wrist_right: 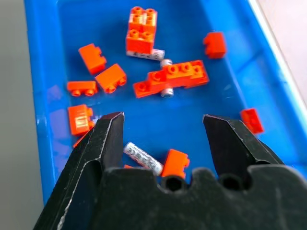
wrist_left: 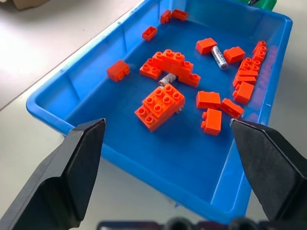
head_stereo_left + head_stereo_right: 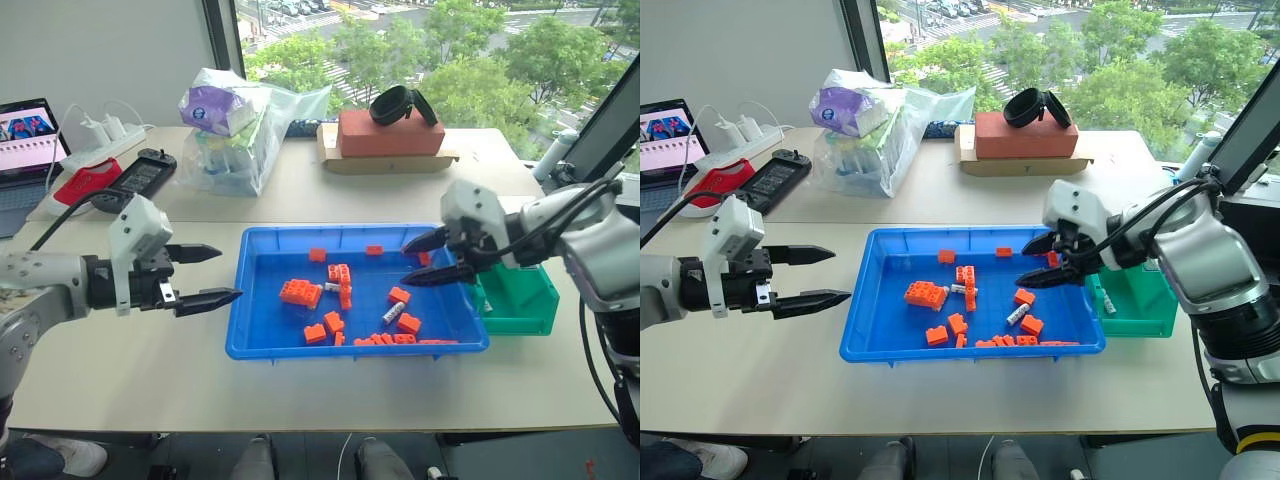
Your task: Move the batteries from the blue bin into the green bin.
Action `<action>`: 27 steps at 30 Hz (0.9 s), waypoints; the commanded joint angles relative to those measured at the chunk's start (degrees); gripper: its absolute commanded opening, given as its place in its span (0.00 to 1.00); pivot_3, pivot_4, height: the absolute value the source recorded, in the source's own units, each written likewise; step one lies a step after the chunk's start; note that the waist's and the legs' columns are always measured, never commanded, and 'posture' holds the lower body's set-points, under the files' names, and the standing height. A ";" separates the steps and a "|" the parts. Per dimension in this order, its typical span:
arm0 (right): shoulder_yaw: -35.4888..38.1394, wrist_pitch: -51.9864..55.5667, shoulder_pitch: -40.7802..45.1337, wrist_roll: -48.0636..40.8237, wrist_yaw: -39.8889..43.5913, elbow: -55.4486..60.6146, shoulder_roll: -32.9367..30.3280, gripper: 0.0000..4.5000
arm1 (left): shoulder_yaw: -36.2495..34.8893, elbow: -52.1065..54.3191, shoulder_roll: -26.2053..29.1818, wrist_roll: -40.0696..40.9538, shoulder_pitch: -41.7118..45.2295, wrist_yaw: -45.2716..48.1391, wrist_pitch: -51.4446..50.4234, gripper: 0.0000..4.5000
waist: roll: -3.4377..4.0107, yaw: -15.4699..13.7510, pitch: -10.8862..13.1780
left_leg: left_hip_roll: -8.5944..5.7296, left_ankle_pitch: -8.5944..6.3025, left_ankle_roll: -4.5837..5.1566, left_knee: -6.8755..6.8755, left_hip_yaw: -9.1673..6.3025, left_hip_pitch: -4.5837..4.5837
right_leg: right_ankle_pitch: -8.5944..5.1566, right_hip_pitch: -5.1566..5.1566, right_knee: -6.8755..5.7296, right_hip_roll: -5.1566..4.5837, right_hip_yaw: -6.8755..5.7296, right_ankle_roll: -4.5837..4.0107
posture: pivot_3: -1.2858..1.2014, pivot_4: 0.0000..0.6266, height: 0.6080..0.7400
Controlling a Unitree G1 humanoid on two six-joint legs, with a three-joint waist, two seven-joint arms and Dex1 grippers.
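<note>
You've got one battery [image 3: 1107, 300] in the green bin [image 3: 1145, 300], right of frame. At least two batteries [image 3: 393, 313] are left in the blue bin [image 3: 262, 345], mid-frame among the orange bricks [image 3: 300, 292]. Right claw [image 3: 434, 258] hovers over the bin's right end, open, empty. Left claw [image 3: 205, 274] at left over the counter [image 3: 130, 370], wide open, empty.

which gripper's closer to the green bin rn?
Right. The right gripper hangs open over the blue bin's end beside the green bin. The left gripper, also open, sits beyond the blue bin's opposite end.
</note>
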State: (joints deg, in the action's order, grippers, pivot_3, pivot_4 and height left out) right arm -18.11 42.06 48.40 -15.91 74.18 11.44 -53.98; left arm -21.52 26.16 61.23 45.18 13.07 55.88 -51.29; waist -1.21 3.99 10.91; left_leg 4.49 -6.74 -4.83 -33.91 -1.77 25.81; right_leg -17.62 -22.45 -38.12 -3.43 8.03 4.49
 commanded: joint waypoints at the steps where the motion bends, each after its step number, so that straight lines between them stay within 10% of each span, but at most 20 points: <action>1: -2.49 0.52 1.04 2.51 -2.15 1.68 2.65 0.69 | -4.25 2.34 0.82 -0.29 -3.04 0.54 1.43 1.00 | -0.01 -0.05 0.00 | 0.00 0.00 0.00 0.00 0.00 0.00 | 0.00 0.00 -0.02 0.00 -0.01 0.00 | 0.52 0.24 1.00; 19: -5.27 0.34 3.74 10.30 -4.28 -3.09 5.71 0.69 | -0.13 6.85 1.53 0.89 -5.18 2.11 3.32 1.00 | -0.10 -0.31 0.00 | 0.01 0.00 0.00 -0.03 0.00 0.03 | 0.00 -0.02 -0.04 0.00 -0.05 -0.02 | 0.52 0.24 1.00; 27: -6.18 1.36 1.81 15.45 -5.89 -7.47 3.53 0.69 | 9.30 4.38 -1.65 1.16 8.20 0.61 3.35 1.00 | -0.13 -1.04 0.00 | 0.01 0.00 0.00 -0.04 -0.02 0.03 | 0.00 0.03 -0.01 0.00 -0.09 -0.02 | 0.52 0.24 1.00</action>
State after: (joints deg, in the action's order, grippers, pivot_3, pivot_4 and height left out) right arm -25.52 42.42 50.44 -1.13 68.51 3.25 -49.40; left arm -13.57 30.75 60.14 46.06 19.21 56.81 -48.83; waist -1.34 2.96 10.91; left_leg 4.49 -6.74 -4.83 -33.95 -1.79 25.85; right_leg -17.62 -22.44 -38.13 -3.42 7.95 4.46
